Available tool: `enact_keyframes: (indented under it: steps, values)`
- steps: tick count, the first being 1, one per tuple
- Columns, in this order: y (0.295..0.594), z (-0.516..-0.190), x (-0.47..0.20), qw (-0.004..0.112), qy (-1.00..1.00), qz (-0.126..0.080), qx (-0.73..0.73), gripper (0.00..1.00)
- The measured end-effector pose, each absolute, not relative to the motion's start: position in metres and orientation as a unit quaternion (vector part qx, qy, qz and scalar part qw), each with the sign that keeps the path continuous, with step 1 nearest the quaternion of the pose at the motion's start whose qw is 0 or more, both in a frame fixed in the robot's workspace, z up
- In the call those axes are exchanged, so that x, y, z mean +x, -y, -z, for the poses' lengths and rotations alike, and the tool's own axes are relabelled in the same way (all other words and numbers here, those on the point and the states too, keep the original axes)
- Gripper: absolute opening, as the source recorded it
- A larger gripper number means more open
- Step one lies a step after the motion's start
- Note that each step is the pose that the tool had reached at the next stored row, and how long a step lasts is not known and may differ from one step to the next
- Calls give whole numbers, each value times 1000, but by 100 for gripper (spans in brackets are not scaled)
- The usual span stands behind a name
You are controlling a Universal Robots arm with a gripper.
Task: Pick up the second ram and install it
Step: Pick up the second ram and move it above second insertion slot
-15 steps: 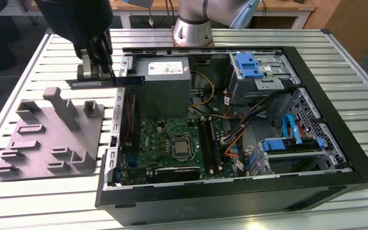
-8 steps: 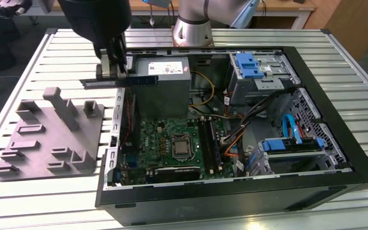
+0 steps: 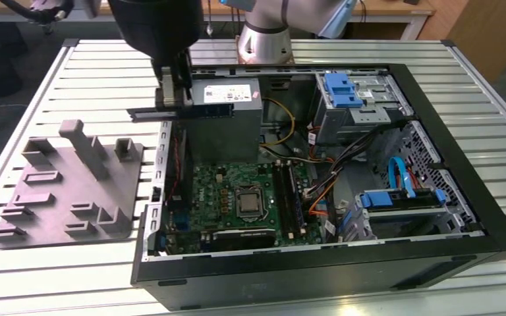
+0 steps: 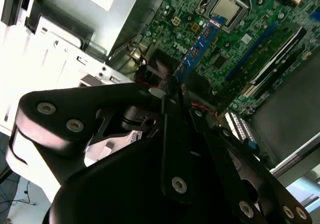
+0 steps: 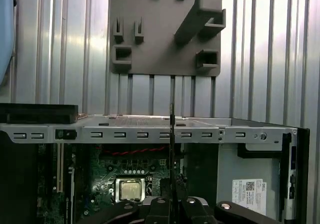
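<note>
My gripper (image 3: 176, 99) is shut on the second ram (image 3: 179, 113), a thin dark strip held level and edge-up above the left wall of the open computer case (image 3: 323, 253). The strip hangs in the air beside the power supply (image 3: 226, 108), well above the green motherboard (image 3: 235, 191). In the second wrist view the ram (image 4: 197, 47) juts out from the gripper (image 4: 167, 87) over the motherboard (image 4: 250, 29). The first wrist view has the ram (image 5: 171, 149) edge-on as a thin dark line rising from the gripper (image 5: 171, 203).
A grey plastic fixture (image 3: 68, 191) with upright blocks lies on the slatted table at the exterior view's left of the case. Blue drive brackets (image 3: 341, 89) and cable bundles (image 3: 323, 178) fill the case's right side. The arm's base (image 3: 266, 39) stands behind the case.
</note>
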State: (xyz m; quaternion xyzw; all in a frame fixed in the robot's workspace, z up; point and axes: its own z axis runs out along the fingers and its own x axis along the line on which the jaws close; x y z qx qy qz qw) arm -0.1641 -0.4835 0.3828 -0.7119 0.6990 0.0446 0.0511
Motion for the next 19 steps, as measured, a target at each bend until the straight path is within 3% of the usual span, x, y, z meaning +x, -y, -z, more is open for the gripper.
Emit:
enact_keyframes:
  steps: [9, 15, 19]
  values:
    - [483, -383, -137, 49, -699, -43, -712, 14]
    - [483, -383, -126, 28, -700, -23, -713, 14]
    - [483, -381, -116, 26, -700, -23, -713, 14]
